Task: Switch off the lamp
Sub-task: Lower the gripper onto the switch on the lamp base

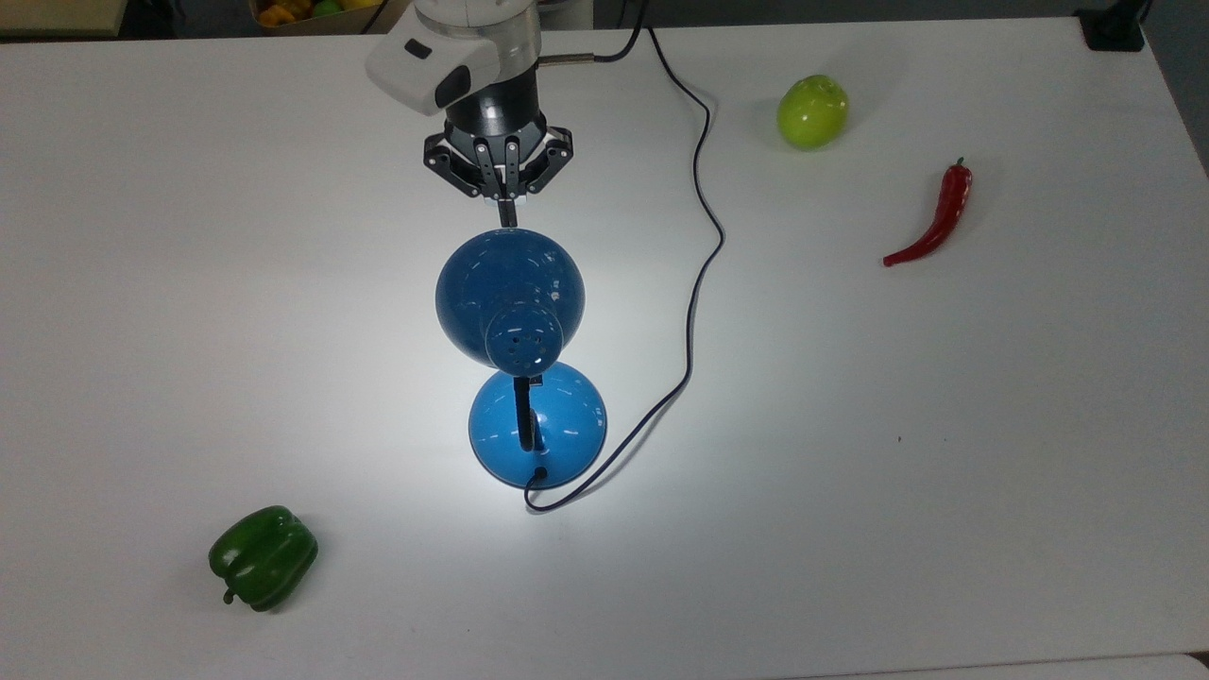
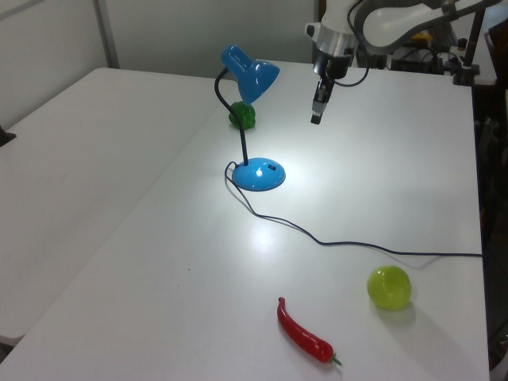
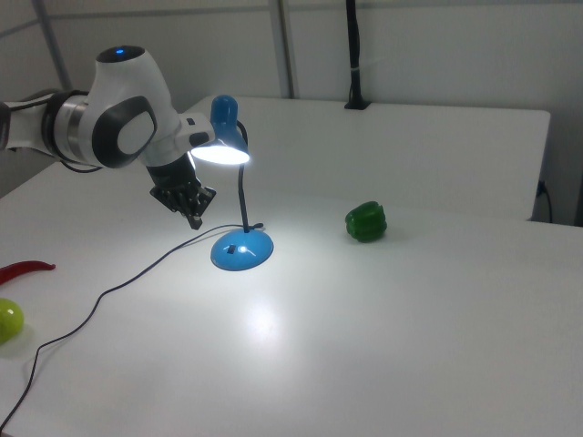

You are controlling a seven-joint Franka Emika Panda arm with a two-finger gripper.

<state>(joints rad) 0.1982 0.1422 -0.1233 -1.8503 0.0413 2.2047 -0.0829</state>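
The blue lamp stands mid-table and is lit, throwing a bright pool on the white table [image 1: 189, 283]. Its dome shade [image 1: 510, 283] hangs over the round base [image 1: 562, 430], which bears a small dark switch [image 2: 270, 167]. The lamp also appears in the left view [image 2: 254, 75] and in the right view [image 3: 242, 249]. A thin black cord [image 1: 699, 246] runs from the base to the top view's upper edge. My gripper [image 1: 508, 215] points down, shut and empty, just above the shade's rim in the top view. It hangs to the left view's right of the shade [image 2: 316, 119] and to the right view's left of the neck [image 3: 195, 221].
A green bell pepper [image 1: 263, 557] lies at the top view's lower left. A green apple [image 1: 812, 111] and a red chili [image 1: 935, 222] lie at its upper right. A box of fruit [image 1: 302, 11] sits beyond the table's far edge.
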